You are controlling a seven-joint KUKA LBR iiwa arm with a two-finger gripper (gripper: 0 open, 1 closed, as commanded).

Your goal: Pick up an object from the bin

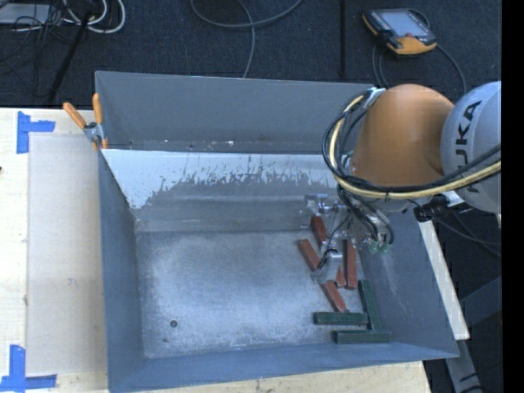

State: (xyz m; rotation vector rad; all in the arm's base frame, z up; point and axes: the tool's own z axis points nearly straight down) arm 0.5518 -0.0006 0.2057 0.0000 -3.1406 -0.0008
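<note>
Claw (334, 240) sits low among red-brown bars (311, 255) on the right of the grey bin's (205, 301) scuffed floor; its spread cannot be told. Dark green bars (341, 319) lie just beside. An orange handset (399, 31) rests on the dark floor (180, 47) beyond.

dark floor (286, 51) — loose cables (246, 24), an orange handset (401, 31)

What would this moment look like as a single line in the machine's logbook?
tool: down among reddish-brown bars | where: right side of bin | nearby: dark green bars, toward near wall
</note>
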